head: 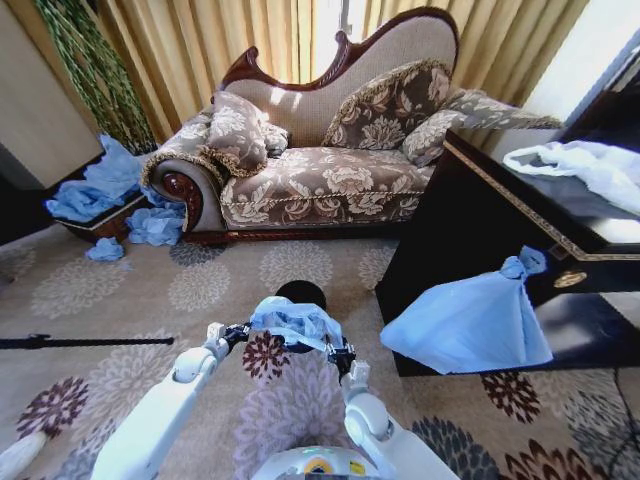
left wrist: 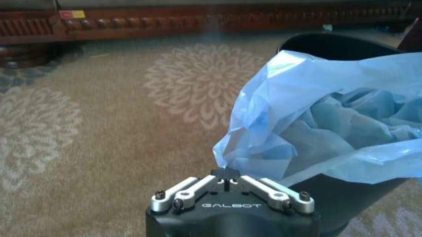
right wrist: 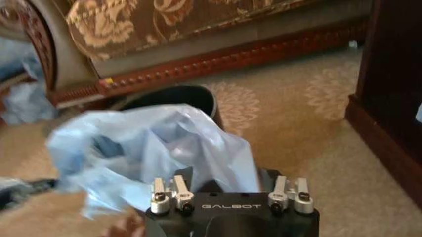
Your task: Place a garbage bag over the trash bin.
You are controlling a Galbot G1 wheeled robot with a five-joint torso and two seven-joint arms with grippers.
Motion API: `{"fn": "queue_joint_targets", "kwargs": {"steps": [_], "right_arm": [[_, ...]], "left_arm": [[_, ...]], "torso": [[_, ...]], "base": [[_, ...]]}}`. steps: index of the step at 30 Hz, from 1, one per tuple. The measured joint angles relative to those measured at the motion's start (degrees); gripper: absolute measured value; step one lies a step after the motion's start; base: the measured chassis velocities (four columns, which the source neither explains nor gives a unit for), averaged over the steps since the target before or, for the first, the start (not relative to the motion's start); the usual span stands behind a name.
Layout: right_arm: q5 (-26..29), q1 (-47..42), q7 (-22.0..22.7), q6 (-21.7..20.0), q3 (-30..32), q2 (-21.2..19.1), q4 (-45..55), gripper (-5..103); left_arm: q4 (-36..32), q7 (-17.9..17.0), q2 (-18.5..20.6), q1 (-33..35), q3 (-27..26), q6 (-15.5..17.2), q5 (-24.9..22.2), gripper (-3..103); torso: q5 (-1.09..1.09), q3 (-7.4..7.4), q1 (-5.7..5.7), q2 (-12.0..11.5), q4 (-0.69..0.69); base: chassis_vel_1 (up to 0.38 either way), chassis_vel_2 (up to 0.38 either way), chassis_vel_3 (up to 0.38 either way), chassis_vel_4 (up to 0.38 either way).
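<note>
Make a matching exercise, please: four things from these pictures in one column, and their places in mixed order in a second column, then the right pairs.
1. garbage bag
2. trash bin
3. knotted blue bag
4. white plastic bag

A. on top of the dark cabinet
B. on the carpet, before the sofa
C. held between the left claw and the right claw
D. hanging against the cabinet's front

Pairs: 1-C, 2-B, 3-D, 4-A

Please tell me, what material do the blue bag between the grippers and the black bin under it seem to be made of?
The garbage bag looks like thin plastic film: light blue, translucent, heavily wrinkled, with a soft sheen on its folds. The trash bin appears to be hard plastic, black with a smooth, slightly glossy rim, though painted metal cannot be ruled out. The left gripper is shut on the bag's edge; the right gripper is at its other side.
</note>
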Motion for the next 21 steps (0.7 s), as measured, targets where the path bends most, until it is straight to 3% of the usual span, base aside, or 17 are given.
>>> {"fn": "queue_joint_targets", "kwargs": {"steps": [2, 3, 4, 5, 7, 8, 15, 21], "right_arm": [[2.1, -0.4, 0.9, -0.8, -0.1, 0.1, 1.9, 63], [3.4, -0.5, 1.4, -1.2, -0.3, 0.2, 2.7, 74], [5.0, -0.6, 2.1, -1.5, -0.5, 0.4, 3.5, 74], [7.1, -0.7, 3.0, -2.1, -0.8, 0.7, 4.4, 85], [8.1, -0.8, 3.7, -2.4, -0.9, 1.0, 4.9, 85], [7.9, -0.9, 3.8, -2.4, -1.1, 1.1, 5.0, 95], [-1.1, -1.6, -0.8, -1.4, -4.0, -0.3, 6.2, 100], [-7.9, 2.6, -4.3, 2.1, -7.1, 0.5, -1.0, 100]], "left_arm": [[-0.1, 0.0, 0.0, 0.0, 0.0, 0.0, 0.0, 0], [-0.1, 0.0, -0.1, 0.0, 0.0, -0.1, 0.0, 0], [-0.3, 0.0, -0.2, 0.0, 0.0, -0.1, 0.0, 0], [-0.4, 0.0, -0.4, 0.1, 0.0, -0.1, 0.0, 0], [-0.4, 0.0, -0.5, 0.2, 0.0, -0.2, 0.0, 0], [-0.4, 0.0, -0.5, 0.3, 0.0, -0.2, 0.0, 0], [-0.5, -0.1, -0.7, 0.3, 0.0, -0.2, 0.0, 0], [-0.6, -0.2, -0.7, 0.2, 0.0, -0.2, 0.1, 0]], "torso": [[0.00, 0.00, 0.00, 0.0, 0.00], [0.00, 0.00, 0.00, 0.0, 0.00], [0.00, 0.00, 0.00, 0.0, 0.00], [0.00, 0.00, 0.00, 0.0, 0.00], [0.00, 0.00, 0.00, 0.0, 0.01], [0.00, 0.00, 0.00, 0.0, 0.01], [0.00, 0.00, 0.00, 0.0, 0.00], [0.00, 0.00, 0.00, 0.0, 0.00]], "base": [[0.000, 0.000, 0.000, 0.000], [0.000, 0.000, 0.000, 0.000], [0.000, 0.000, 0.000, 0.000], [0.000, 0.000, 0.000, 0.000], [0.000, 0.000, 0.000, 0.000], [0.000, 0.000, 0.000, 0.000], [0.000, 0.000, 0.000, 0.000], [0.000, 0.000, 0.000, 0.000]]}}
